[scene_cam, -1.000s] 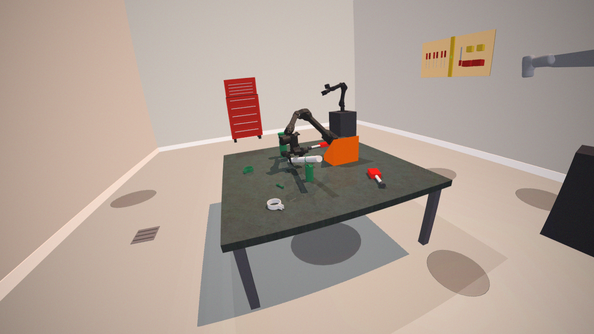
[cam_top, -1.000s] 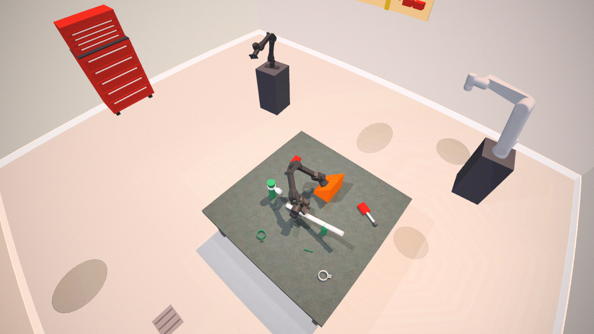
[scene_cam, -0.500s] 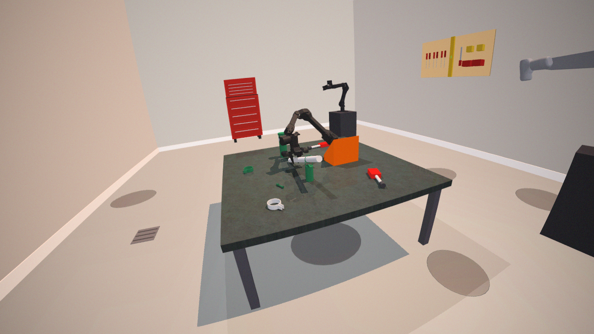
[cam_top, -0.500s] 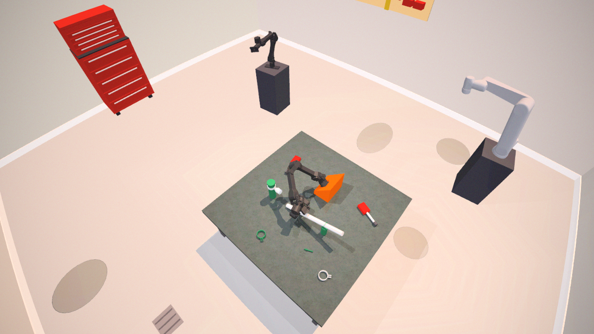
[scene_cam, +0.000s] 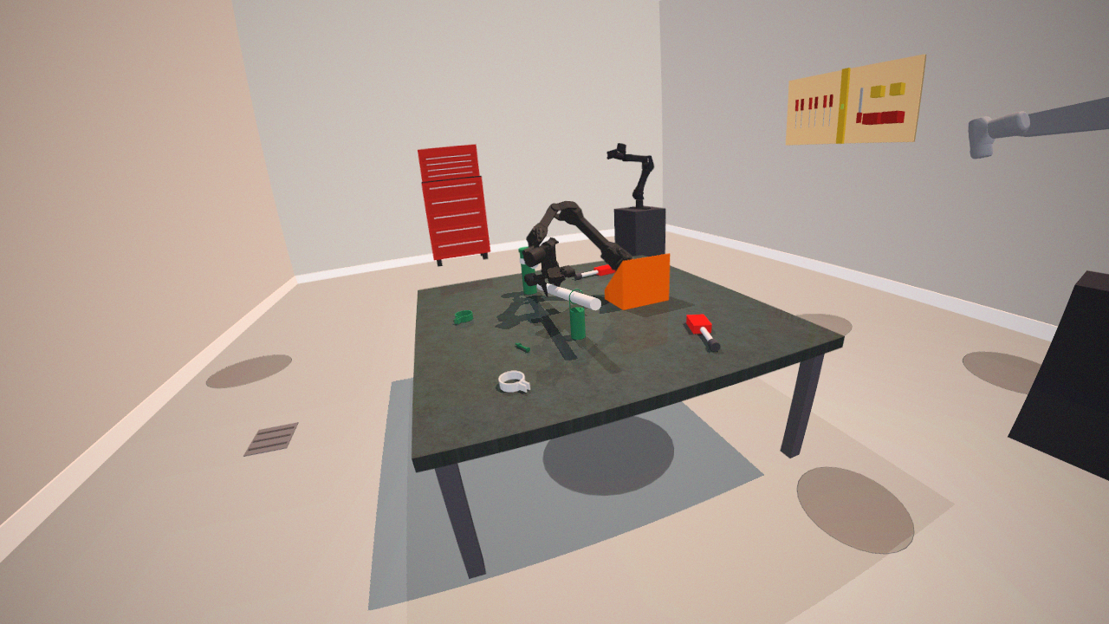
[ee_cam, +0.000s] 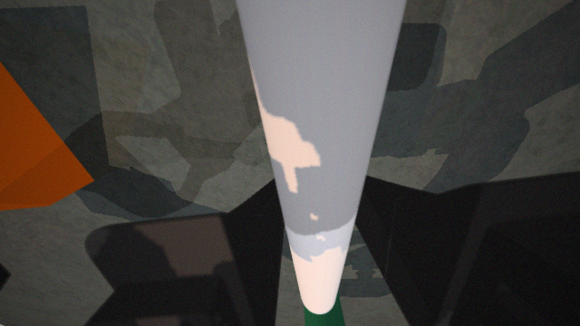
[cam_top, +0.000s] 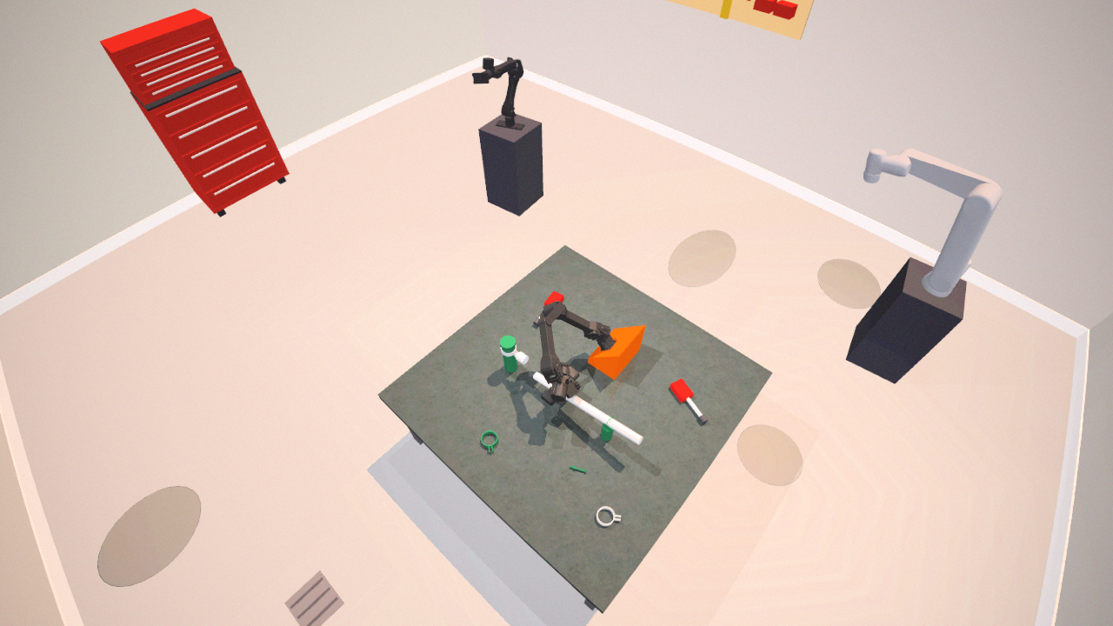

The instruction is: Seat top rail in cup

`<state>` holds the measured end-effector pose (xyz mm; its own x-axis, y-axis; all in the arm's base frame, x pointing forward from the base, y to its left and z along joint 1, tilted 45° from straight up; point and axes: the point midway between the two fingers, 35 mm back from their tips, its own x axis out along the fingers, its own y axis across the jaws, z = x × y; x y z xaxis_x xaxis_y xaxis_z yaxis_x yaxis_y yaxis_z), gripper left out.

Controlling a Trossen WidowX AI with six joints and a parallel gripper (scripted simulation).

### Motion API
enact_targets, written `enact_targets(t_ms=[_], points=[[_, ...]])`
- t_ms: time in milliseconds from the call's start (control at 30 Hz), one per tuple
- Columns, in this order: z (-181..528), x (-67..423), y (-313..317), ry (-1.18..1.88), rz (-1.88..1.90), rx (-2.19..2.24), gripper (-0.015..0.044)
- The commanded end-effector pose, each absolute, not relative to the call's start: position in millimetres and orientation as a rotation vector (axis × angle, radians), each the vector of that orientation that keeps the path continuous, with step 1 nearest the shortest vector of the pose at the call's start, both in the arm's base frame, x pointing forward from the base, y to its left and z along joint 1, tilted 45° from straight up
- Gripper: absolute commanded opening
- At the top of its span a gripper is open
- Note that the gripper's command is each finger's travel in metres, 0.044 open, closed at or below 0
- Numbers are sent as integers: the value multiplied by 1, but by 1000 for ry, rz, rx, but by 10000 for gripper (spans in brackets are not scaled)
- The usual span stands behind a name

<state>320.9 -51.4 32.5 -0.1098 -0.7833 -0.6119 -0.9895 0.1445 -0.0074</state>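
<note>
The white top rail [cam_top: 610, 420] [scene_cam: 575, 297] [ee_cam: 317, 113] lies level above the table and passes through the loop cap on the small green post [cam_top: 606, 430] [scene_cam: 577, 321]. My gripper [cam_top: 560, 387] [scene_cam: 552, 281] [ee_cam: 310, 179] is shut on the rail near its cut end. The big green post [cam_top: 508, 356] [scene_cam: 524, 282] stands left of that end, and its top shows at the bottom of the wrist view [ee_cam: 323, 318]. The white rail-end cup [cam_top: 520, 357] hangs just under the post cap. The rail's cut end stops a short gap from the cup.
An orange wedge [cam_top: 618, 349] [scene_cam: 639, 281] [ee_cam: 27, 158] stands at the right of the arm, by its base. A red-handled tool [cam_top: 687, 396] [scene_cam: 702, 327] lies to the right. A loose green ring [cam_top: 484, 434] [scene_cam: 463, 315], a white ring [cam_top: 616, 519] [scene_cam: 513, 377] and a small green bolt [cam_top: 575, 468] lie near the front.
</note>
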Motion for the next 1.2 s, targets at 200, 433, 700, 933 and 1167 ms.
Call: enact_targets(t_ms=[200, 433, 700, 933, 1167], points=[[73, 324, -37, 2024, 449, -1794, 0], [91, 326, -31, 2047, 394, -1845, 0], [85, 324, -33, 2050, 417, -1823, 0], [85, 324, -33, 2050, 417, -1823, 0], [88, 325, -31, 2050, 417, -1823, 0]])
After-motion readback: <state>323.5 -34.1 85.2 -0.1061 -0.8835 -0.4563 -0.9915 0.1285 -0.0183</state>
